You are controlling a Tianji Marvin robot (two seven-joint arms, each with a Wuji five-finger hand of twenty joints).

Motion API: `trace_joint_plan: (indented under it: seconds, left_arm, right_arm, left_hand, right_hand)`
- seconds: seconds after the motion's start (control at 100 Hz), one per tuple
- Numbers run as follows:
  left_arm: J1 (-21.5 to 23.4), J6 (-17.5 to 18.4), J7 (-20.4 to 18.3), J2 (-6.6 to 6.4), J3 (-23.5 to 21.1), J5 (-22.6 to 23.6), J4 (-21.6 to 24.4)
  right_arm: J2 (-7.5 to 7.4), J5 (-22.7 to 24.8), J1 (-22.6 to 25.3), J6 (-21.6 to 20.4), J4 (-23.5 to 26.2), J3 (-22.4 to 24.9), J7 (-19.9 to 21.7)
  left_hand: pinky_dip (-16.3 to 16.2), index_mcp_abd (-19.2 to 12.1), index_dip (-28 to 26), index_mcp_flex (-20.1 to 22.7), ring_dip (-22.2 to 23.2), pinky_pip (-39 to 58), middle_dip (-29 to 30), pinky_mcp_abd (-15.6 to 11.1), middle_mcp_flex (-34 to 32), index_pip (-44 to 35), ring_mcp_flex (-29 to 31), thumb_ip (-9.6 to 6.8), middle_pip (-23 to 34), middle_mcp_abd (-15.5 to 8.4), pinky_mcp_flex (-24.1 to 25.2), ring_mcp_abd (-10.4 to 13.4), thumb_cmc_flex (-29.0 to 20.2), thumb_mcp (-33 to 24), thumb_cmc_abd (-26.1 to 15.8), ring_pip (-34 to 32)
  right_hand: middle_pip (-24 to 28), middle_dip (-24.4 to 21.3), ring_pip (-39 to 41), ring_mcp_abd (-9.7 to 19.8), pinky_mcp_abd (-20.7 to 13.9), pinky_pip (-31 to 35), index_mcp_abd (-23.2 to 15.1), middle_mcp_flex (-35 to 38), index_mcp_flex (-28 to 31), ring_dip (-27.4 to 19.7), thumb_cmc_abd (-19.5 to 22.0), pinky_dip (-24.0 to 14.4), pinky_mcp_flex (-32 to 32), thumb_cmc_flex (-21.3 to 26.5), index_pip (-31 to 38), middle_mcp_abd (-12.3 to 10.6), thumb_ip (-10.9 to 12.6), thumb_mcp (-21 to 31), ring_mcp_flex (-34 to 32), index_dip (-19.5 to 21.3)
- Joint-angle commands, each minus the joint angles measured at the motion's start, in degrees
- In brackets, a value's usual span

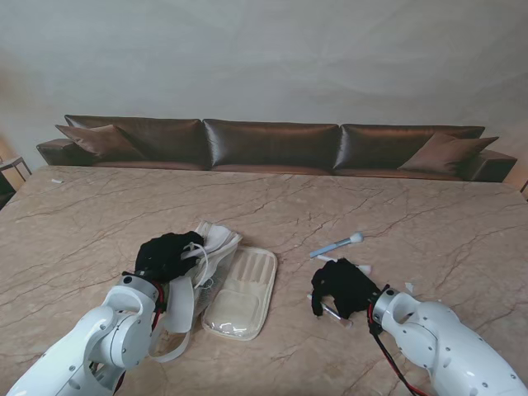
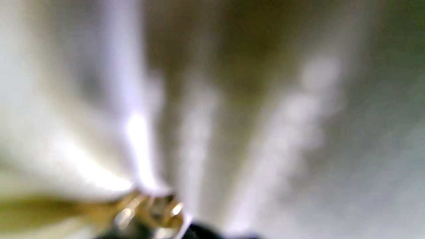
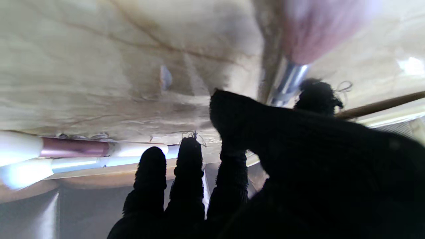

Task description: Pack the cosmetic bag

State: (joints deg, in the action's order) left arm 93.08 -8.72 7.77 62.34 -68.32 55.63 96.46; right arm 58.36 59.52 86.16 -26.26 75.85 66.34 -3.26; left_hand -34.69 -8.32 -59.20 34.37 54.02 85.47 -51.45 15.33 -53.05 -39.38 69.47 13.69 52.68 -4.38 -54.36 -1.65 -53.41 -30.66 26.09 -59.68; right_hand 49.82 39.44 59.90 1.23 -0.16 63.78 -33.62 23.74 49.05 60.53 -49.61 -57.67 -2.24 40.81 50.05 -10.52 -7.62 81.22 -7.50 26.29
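Note:
My left hand [image 1: 169, 254], in a black glove, is closed on the edge of the white cosmetics bag [image 1: 219, 241]. The left wrist view is a blur of white fabric [image 2: 83, 139] with a gold zipper pull [image 2: 149, 212] up close. A cream brush pouch [image 1: 243, 293] lies open and flat beside the bag, to its right. My right hand [image 1: 342, 286] is curled over the table right of the pouch. Its thumb [image 3: 232, 113] and forefinger [image 3: 317, 96] are beside a pink-bristled brush's silver ferrule. Pink-and-white [image 3: 73, 147] and pale blue [image 3: 76, 163] brush handles lie by the other fingertips.
A blue-handled brush [image 1: 337, 245] with a white tip lies farther from me than the right hand. Small white bits [image 1: 408, 287] sit near the right wrist. A white strap [image 1: 177, 318] trails by my left wrist. A brown sofa [image 1: 272, 144] runs along the marble table's far edge.

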Motion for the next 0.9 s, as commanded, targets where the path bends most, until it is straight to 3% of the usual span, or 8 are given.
trace_joint_plan:
  seconds: [0.0, 0.09, 0.15, 0.27, 0.41, 0.62, 0.69, 0.89]
  left_arm:
    - [0.8, 0.2, 0.1, 0.22, 0.1, -0.2, 0.1]
    - [0.9, 0.1, 0.1, 0.21, 0.0, -0.2, 0.2]
    - [0.9, 0.1, 0.0, 0.21, 0.0, -0.2, 0.3]
    - [1.1, -0.2, 0.1, 0.26, 0.0, -0.3, 0.3]
    - [1.3, -0.2, 0.1, 0.25, 0.1, -0.3, 0.3]
    - [1.5, 0.1, -0.1, 0.20, -0.2, -0.3, 0.4]
    - [1.3, 0.0, -0.2, 0.20, -0.2, -0.3, 0.4]
    - [1.3, 0.0, -0.2, 0.21, -0.1, -0.3, 0.4]
  right_arm:
    - [-0.16, 0.2, 0.3, -0.1, -0.1, 0.0, -0.2]
    - [-0.37, 1.6, 0.5, 0.1, 0.2, 0.2, -0.5]
    - [-0.24, 1.5, 0.6, 0.5, 0.0, 0.2, -1.3]
    - [0.00, 1.1, 0.0, 1.1, -0.7, -0.5, -2.9]
    - [-0.06, 1.6, -1.6, 1.1, -1.7, -2.0, -3.6]
    - [0.25, 1.7, -4.2, 2.4, -4.0, -5.8, -7.3]
    - [0.56, 1.0, -5.3, 3.5, -5.3, -7.7, -8.9]
    - [1.58, -0.6, -8.9, 7.4, -8.8, -13.5, -13.9]
  left_hand:
    - [-0.2, -6.4, -2.8, 5.8, 1.6, 0.3, -0.1, 0.8, -0.1, -25.6, 1.9, -3.01, 1.9, -10.0, -0.7, 4.2, -9.4, -7.3, -8.5, -1.2]
    - [-0.2, -6.4, -2.7, 5.8, 1.5, 0.3, 0.0, 0.9, -0.1, -25.7, 1.9, -2.99, 1.9, -10.0, -0.6, 4.2, -9.5, -7.4, -8.5, -1.1]
    - [-0.1, -6.4, -2.6, 5.7, 1.5, 0.1, 0.0, 0.8, 0.0, -25.8, 1.9, -2.97, 2.0, -10.1, -0.5, 4.2, -9.5, -7.3, -8.6, -1.1]
    - [-0.1, -6.4, -2.4, 5.7, 1.5, 0.0, 0.1, 0.8, 0.0, -25.9, 1.8, -2.95, 2.0, -10.1, -0.6, 4.2, -9.4, -7.3, -8.6, -1.0]
    - [0.0, -6.4, -2.2, 5.6, 1.4, 0.0, 0.1, 0.8, 0.0, -26.0, 1.8, -2.95, 2.0, -10.1, -0.7, 4.1, -9.5, -7.3, -8.6, -0.9]
    - [0.0, -6.4, -2.0, 5.5, 1.4, -0.1, 0.1, 0.9, 0.1, -26.1, 1.6, -2.95, 2.1, -10.2, -0.5, 4.2, -9.5, -7.2, -8.7, -0.8]
    - [0.1, -6.4, -1.9, 5.5, 1.4, -0.1, 0.2, 0.9, 0.1, -26.1, 1.6, -2.97, 2.1, -10.2, -0.5, 4.2, -9.5, -7.1, -8.7, -0.7]
    - [0.1, -6.4, -1.7, 5.4, 1.4, -0.2, 0.2, 1.0, 0.1, -26.2, 1.6, -2.97, 2.1, -10.2, -0.4, 4.0, -9.6, -7.0, -8.7, -0.7]
  right_hand:
    - [1.7, -0.2, 0.9, 2.2, -1.0, 1.0, -0.7, -1.4, 1.5, -0.1, -4.0, -0.2, -0.7, -3.2, 0.4, -1.1, 0.1, 3.2, 1.0, -1.1]
    - [1.5, -0.2, 0.9, 2.0, -0.8, 1.3, 0.2, -1.5, 1.5, 0.0, -10.0, -0.3, -0.4, -9.2, 0.4, -0.8, -2.0, -0.3, 0.9, -1.4]
    - [0.4, -0.9, 0.8, 1.0, -0.1, 2.0, 0.7, 0.2, 2.7, 0.2, -13.2, -0.4, 0.6, -10.8, 3.2, 0.3, -9.8, -1.5, -0.3, -8.7]
    - [-0.5, -1.7, 0.6, 0.2, 0.6, 3.3, 0.5, 2.3, 4.5, 0.2, -18.5, -0.3, 1.6, -15.2, 6.4, 1.4, -16.2, -3.2, -1.6, -12.2]
    - [-0.9, -2.1, 0.6, -0.4, 0.8, 5.1, -0.1, 4.7, 6.6, 0.4, -21.3, -0.6, 2.6, -19.2, 9.2, 1.7, -19.4, -3.5, -2.5, -14.0]
    - [-1.1, -2.1, 0.6, -0.7, 1.3, 6.1, 0.3, 6.2, 6.8, 0.6, -19.9, -1.0, 3.3, -24.4, 9.7, 2.1, -20.7, -4.6, -3.3, -14.5]
    - [-1.3, -1.9, 0.5, -0.8, 1.2, 7.2, 0.4, 6.8, 7.0, 0.7, -18.4, -1.8, 3.6, -23.0, 11.2, 2.4, -20.7, -6.1, -3.6, -15.4]
    - [-1.8, -1.7, -0.1, -1.5, 2.2, 8.2, 1.8, 11.6, 8.7, 1.5, -4.1, -2.9, 6.2, -24.2, 13.1, 2.8, -17.8, -11.2, -8.4, -17.4]
